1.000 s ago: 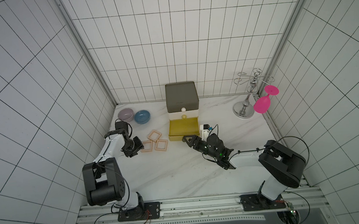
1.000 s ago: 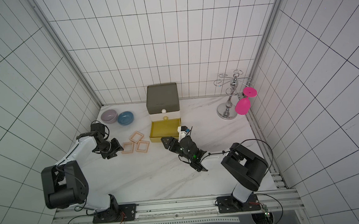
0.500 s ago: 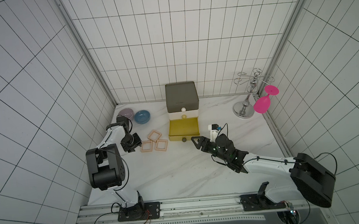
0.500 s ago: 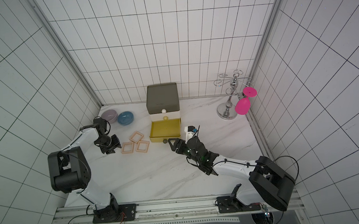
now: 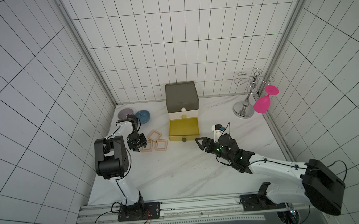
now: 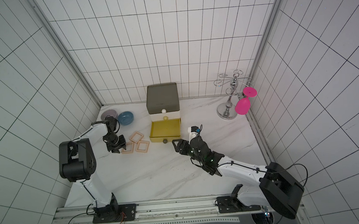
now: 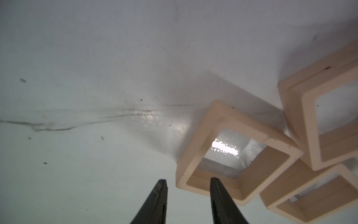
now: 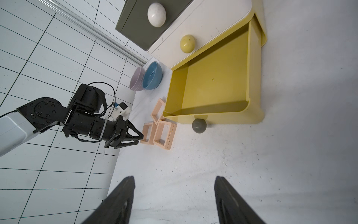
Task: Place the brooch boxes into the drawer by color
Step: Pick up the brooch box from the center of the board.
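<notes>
My left gripper (image 7: 188,183) sits at the near corner of the closest peach brooch box (image 7: 251,126). Its jaws are narrow but not clamped: one finger is outside the frame, the other over its near wall, and there's a sliver of daylight on the outer side. I can't tell from the wrist view whether the tips are down at wall height or above it.

A pinch this close to the corner worries me, because the box could pivot or squirt out as the jaws bite. The inner finger might also press on the clear window instead of the wall. This box touches the other two boxes (image 5: 161,145) (image 5: 154,135), which lie beside the open, empty yellow drawer (image 5: 187,137), so a lift may drag or tip them.

The right gripper (image 8: 174,180) hangs wide and empty above the table in front of that drawer. A careless carry across might clip it or the drawer's front wall.
</notes>
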Controlling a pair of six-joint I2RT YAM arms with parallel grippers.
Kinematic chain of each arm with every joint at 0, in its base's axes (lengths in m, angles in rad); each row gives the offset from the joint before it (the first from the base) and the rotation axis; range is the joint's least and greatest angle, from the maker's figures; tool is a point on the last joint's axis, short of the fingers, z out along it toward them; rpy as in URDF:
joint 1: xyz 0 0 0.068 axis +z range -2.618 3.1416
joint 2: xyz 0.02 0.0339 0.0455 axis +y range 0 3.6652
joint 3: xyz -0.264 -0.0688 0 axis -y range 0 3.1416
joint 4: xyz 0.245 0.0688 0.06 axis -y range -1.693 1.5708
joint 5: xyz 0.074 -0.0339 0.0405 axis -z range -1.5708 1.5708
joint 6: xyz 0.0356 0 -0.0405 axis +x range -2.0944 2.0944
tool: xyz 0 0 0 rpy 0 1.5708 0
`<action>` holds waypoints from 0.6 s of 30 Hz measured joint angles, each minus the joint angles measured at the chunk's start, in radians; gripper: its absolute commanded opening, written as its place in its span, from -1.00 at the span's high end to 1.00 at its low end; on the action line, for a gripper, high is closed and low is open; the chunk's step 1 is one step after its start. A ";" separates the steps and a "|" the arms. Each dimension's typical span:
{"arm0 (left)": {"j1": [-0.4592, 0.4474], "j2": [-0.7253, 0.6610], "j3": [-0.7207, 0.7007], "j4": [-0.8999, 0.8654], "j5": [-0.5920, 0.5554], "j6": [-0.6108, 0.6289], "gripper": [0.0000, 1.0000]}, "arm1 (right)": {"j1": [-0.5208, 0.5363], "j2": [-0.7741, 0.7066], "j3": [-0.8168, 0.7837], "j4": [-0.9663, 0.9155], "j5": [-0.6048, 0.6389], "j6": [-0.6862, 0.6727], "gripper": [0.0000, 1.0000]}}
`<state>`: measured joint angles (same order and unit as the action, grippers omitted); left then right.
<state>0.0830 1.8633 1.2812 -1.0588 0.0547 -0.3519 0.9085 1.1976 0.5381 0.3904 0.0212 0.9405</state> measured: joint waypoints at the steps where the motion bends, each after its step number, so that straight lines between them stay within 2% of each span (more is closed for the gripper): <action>1: 0.000 0.003 0.000 0.000 -0.006 -0.002 0.36 | -0.004 -0.011 -0.003 -0.008 0.001 -0.003 -0.39; 12: -0.002 0.022 0.000 0.000 -0.034 -0.003 0.51 | -0.032 -0.035 -0.014 -0.063 -0.001 -0.009 -0.41; 18: -0.004 0.024 0.000 -0.001 -0.039 -0.002 0.80 | -0.032 -0.036 -0.014 -0.080 -0.001 -0.014 -0.41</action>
<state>0.0792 1.8870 1.2812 -1.0599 0.0162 -0.3534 0.8761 1.1618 0.5243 0.3099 0.0200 0.9264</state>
